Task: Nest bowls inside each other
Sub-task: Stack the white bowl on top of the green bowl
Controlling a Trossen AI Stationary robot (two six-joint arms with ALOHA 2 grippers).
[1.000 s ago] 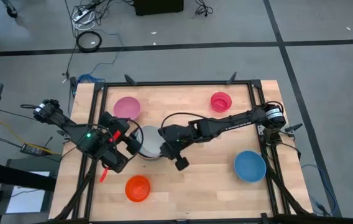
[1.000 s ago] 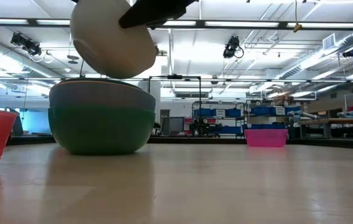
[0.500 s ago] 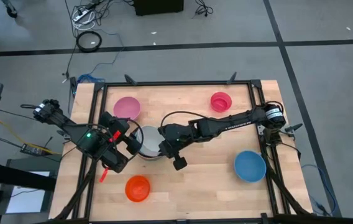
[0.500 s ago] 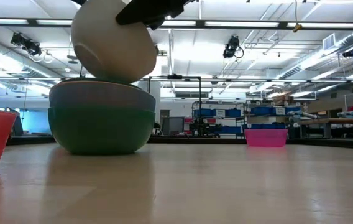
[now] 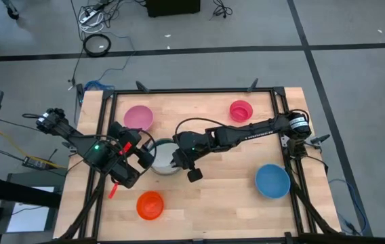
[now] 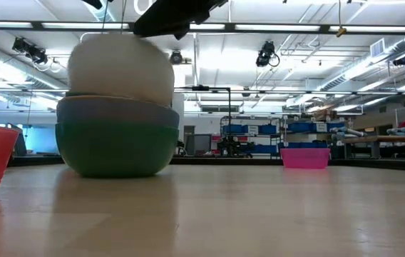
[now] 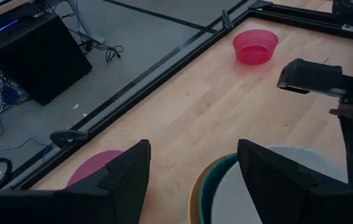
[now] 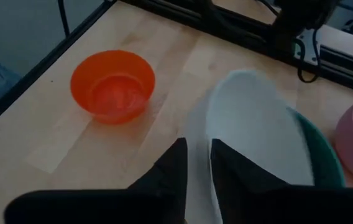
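Note:
A white bowl (image 6: 120,64) sits upright in the top of a stack, over a grey-blue bowl (image 6: 113,113) and a teal bowl (image 6: 115,150), left of the table's middle (image 5: 163,157). My right gripper (image 8: 198,171) hangs over the stack's right side, its fingers a little apart on either side of the white bowl's near rim (image 8: 196,134). It is open. My left gripper (image 7: 192,186) waits open just left of the stack, fingers wide above the stack's rim (image 7: 202,180).
Single bowls stand around the stack: a pink one (image 5: 138,116) at the far left, magenta (image 5: 240,110) at the far right, blue (image 5: 272,181) near the right edge, orange (image 5: 150,205) at the near left. A black frame (image 5: 192,90) rims the table.
The white bowl hung tilted under my right gripper, clear above the stack. It has since dropped and sits in the stack's top bowl. My right gripper has stayed over the stack's right side.

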